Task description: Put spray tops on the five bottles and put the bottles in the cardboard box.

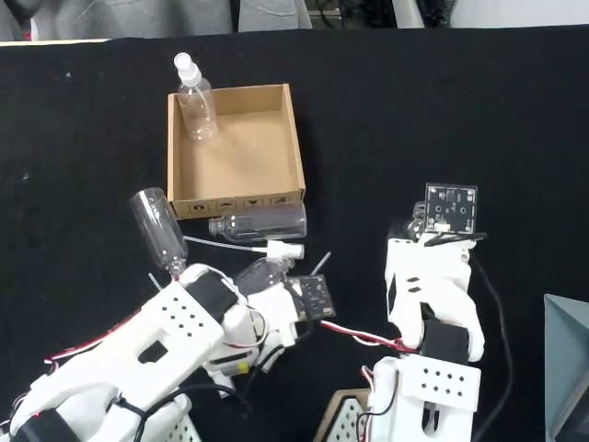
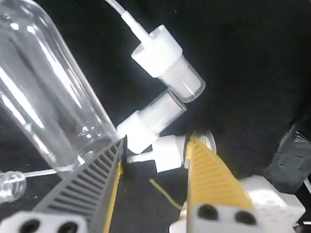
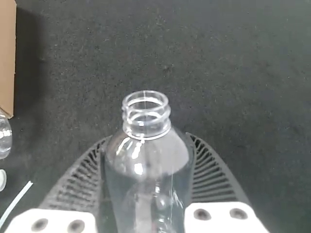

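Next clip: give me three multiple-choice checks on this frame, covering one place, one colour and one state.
1. Where is the bottle that already has a spray top?
A. Lying in front of the box
B. Standing in the cardboard box
C. In a gripper

2. What colour are the loose spray tops?
A. Black
B. Yellow
C. White

3. What state is the bottle in the right gripper in?
A. Neck open, no top
B. Capped
C. Lying loose on the table

Answers:
1 B: the topped bottle stands in a corner of the cardboard box.
2 C: the spray tops are white.
3 A: the right gripper clamps the held bottle, whose neck is bare.
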`<state>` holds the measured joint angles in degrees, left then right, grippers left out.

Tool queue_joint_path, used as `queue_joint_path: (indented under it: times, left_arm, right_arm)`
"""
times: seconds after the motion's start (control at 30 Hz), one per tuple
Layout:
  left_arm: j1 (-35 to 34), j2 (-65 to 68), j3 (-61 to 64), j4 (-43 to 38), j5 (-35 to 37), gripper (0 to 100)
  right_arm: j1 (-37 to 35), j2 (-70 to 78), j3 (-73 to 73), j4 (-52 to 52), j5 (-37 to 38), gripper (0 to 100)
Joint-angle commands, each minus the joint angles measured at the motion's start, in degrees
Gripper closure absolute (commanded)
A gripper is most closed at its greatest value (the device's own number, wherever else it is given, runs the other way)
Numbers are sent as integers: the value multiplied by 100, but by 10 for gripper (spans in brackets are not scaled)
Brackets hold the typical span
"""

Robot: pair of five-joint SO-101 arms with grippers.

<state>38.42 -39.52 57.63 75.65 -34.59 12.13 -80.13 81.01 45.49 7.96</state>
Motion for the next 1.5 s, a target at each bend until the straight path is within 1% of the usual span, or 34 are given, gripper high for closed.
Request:
queue_joint_path:
  times: [0.0, 0.3, 0.6, 0.8, 1.07, 1.17, 1.27, 1.47]
  left_arm:
    - [75, 35, 268, -404, -9, 809]
    - [75, 35, 347, -484, 114, 809]
    - [66, 35, 752, -1055, 123, 809]
    - [66, 26, 787, -1389, 580, 809]
    - [31, 26, 787, -1398, 800, 812]
    - [31, 26, 769, -1415, 800, 870]
    - [22, 26, 787, -1635, 800, 924]
    - [22, 26, 787, -1714, 800, 941]
  right_arm:
    - [132, -171, -48, -176, 79, 907]
    - [132, -171, -48, -176, 79, 907]
    - [132, -171, 145, -466, 79, 907]
    - [132, -171, 154, -466, 79, 907]
    - [132, -171, 154, -457, 79, 907]
    - [132, -171, 154, -457, 79, 907]
    - [132, -171, 154, -457, 79, 907]
    - [132, -171, 154, -448, 79, 907]
